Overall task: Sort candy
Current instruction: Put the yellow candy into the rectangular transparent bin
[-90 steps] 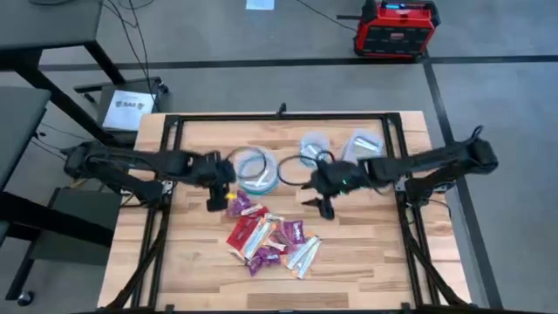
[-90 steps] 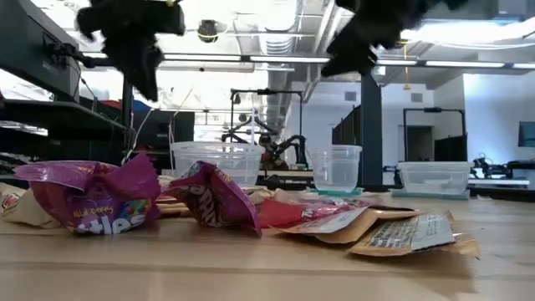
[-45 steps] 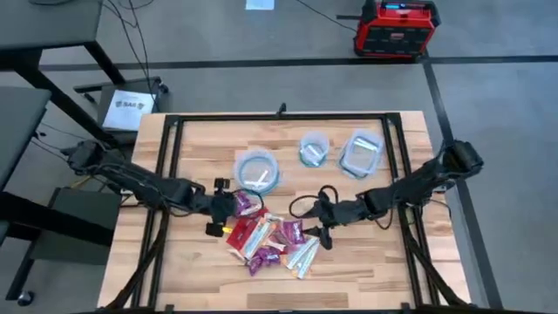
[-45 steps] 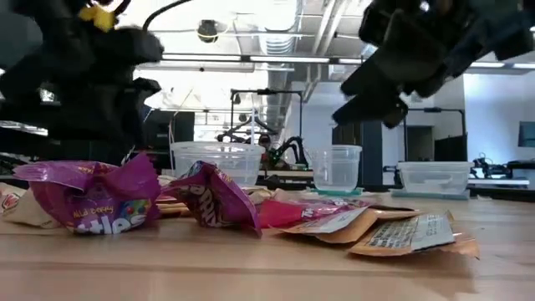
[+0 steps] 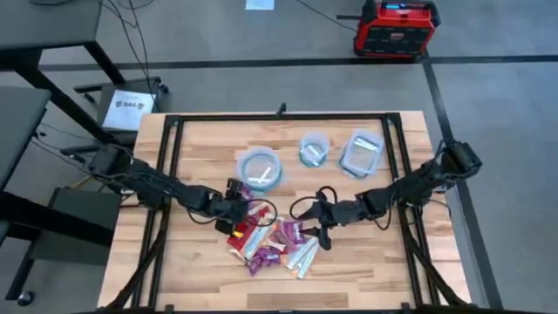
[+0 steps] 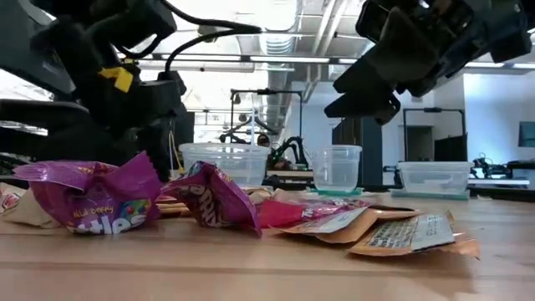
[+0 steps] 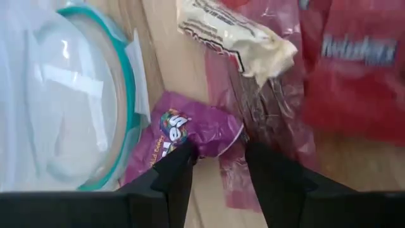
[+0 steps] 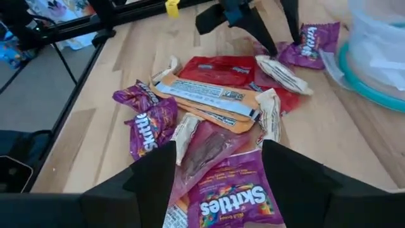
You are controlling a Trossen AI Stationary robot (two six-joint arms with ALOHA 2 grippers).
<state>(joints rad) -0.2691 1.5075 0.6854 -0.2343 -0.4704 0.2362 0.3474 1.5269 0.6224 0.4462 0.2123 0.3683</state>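
Candy pile [image 5: 270, 239] lies centre of the table, lower middle of the high view; left gripper [image 5: 237, 212], fingers spread, straddles a purple packet [image 7: 190, 130]; right gripper [image 5: 324, 228], released, hovers at the pile's right.

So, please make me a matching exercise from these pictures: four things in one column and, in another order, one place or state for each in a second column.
Things
1. left gripper
2. right gripper
3. square container
4. large round container

Places or states
a. open above a magenta Skittles packet
b. nearest the table's right side
c. open around a purple Skittles packet
d. holds a pale wrapper

Pairs: 1-c, 2-a, 3-b, 4-d
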